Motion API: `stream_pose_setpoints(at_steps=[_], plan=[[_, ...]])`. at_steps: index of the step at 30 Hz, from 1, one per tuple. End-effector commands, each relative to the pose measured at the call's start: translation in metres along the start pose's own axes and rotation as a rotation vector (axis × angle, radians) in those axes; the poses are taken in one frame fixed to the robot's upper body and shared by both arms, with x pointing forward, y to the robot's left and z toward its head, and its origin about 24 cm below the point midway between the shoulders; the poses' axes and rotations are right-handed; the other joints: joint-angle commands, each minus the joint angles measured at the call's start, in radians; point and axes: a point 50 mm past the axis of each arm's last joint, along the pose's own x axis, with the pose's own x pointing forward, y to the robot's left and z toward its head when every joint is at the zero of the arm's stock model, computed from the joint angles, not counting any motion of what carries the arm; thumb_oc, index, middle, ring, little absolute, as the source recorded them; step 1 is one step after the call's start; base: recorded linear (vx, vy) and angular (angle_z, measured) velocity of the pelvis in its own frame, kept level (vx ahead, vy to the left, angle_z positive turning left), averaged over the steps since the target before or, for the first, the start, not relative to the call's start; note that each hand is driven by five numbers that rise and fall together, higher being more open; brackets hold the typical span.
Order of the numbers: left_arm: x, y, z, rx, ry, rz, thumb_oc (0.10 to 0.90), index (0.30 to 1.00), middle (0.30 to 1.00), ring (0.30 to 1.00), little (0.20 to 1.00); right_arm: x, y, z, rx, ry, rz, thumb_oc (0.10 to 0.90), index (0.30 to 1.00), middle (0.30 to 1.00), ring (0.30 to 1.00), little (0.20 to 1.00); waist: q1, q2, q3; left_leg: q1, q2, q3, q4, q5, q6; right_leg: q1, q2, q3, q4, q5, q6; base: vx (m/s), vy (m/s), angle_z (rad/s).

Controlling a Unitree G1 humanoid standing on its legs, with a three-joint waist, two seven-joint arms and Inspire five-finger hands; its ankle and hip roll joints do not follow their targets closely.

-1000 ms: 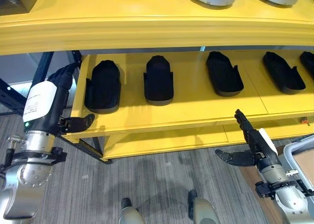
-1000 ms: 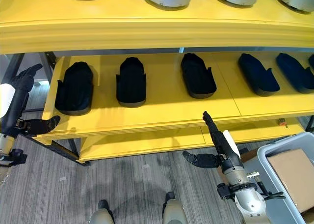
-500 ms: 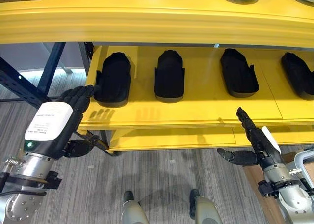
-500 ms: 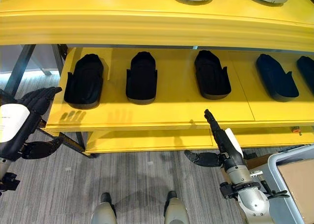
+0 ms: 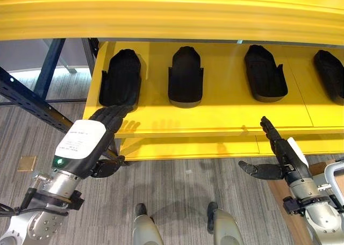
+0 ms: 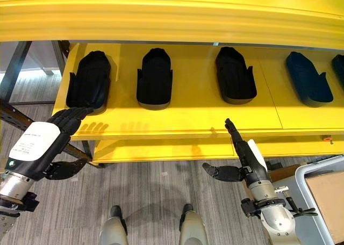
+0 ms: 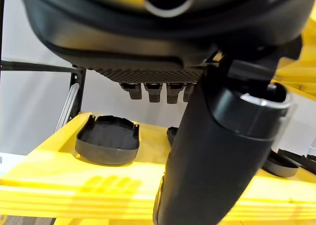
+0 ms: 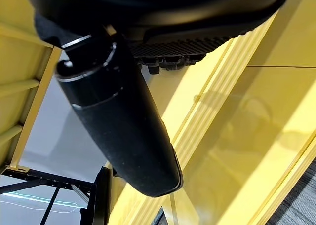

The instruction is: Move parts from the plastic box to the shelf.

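Left robot hand (image 5: 91, 143) has swung inward to the yellow metal shelf (image 5: 215, 113), fingers straight, empty; right robot hand (image 5: 279, 159) still, likewise empty. I count five black moulded plastic parts (image 5: 185, 84) shelved; grey plastic box (image 6: 317, 188) remains beside me.

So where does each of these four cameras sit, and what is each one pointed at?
Left eye view: on the head, looking down at the yellow shelf and its black parts; both robot hands show, left robot hand, right robot hand.
Right eye view: same scene, slightly offset.
Left wrist view: along the left robot hand toward the shelf's parts.
Right wrist view: along the right robot hand at the shelf's edge.
All share the shelf.
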Motion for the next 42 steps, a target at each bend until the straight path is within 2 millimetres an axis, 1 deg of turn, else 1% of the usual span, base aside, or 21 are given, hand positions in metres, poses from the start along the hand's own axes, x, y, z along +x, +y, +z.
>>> stream_pose_setpoints(at_steps=[1,5,16,21,27,32,42], plan=[[0.009,0.015,0.017,0.033,-0.108,0.111,0.9,1.0,1.0,1.0,1.0,0.016,-0.019,0.053,-0.031,-0.304,-0.089,0.9,1.0,1.0,1.0,1.0,-0.017,-0.024,-0.037,-0.014,0.04,0.018,0.027,0.017,0.05,0.047,-0.002,0.047,-0.018,0.051,-0.008,0.0,0.0,0.0],[0.011,0.007,0.015,0.025,-0.091,0.08,0.9,1.0,1.0,1.0,1.0,0.017,-0.019,0.054,-0.027,-0.306,-0.096,0.9,1.0,1.0,1.0,1.0,-0.017,-0.026,-0.035,-0.011,0.039,0.018,0.029,0.014,0.05,0.047,-0.001,0.049,-0.015,0.048,-0.008,0.0,0.0,0.0],[0.016,-0.003,0.001,0.061,-0.025,0.053,0.9,1.0,1.0,1.0,1.0,0.018,-0.02,0.051,-0.018,-0.289,-0.111,0.9,1.0,1.0,1.0,1.0,-0.019,-0.03,-0.039,-0.016,0.039,0.019,0.04,0.007,0.05,0.037,0.0,0.053,-0.004,0.044,-0.012,0.0,0.0,0.0],[0.021,-0.001,-0.003,0.08,-0.003,0.069,0.9,1.0,1.0,1.0,1.0,0.019,-0.02,0.049,-0.017,-0.276,-0.116,0.9,1.0,1.0,1.0,1.0,-0.02,-0.029,-0.044,-0.02,0.039,0.02,0.042,0.005,0.051,0.031,-0.001,0.055,0.001,0.042,-0.012,0.0,0.0,0.0],[0.026,0.005,-0.008,0.126,0.022,0.106,0.9,1.0,1.0,1.0,1.0,0.018,-0.02,0.046,-0.012,-0.259,-0.12,0.9,1.0,1.0,1.0,1.0,-0.025,-0.032,-0.056,-0.014,0.035,0.027,0.034,0.007,0.049,0.033,-0.004,0.056,-0.006,0.045,-0.014,0.0,0.002,-0.01],[0.037,0.011,-0.012,0.176,0.03,0.131,0.9,1.0,1.0,1.0,1.0,0.019,-0.019,0.045,-0.005,-0.249,-0.116,0.9,1.0,1.0,1.0,1.0,-0.033,-0.034,-0.066,-0.019,0.037,0.027,0.035,0.008,0.046,0.024,-0.002,0.061,-0.004,0.045,-0.016,0.0,0.0,0.0],[0.045,0.003,-0.019,0.153,0.06,0.117,0.9,1.0,1.0,1.0,1.0,0.019,-0.018,0.043,0.006,-0.239,-0.116,0.9,1.0,1.0,1.0,1.0,-0.041,-0.03,-0.072,-0.025,0.044,0.033,0.04,0.006,0.046,0.004,0.003,0.071,0.004,0.045,-0.017,0.0,0.0,-0.04]])
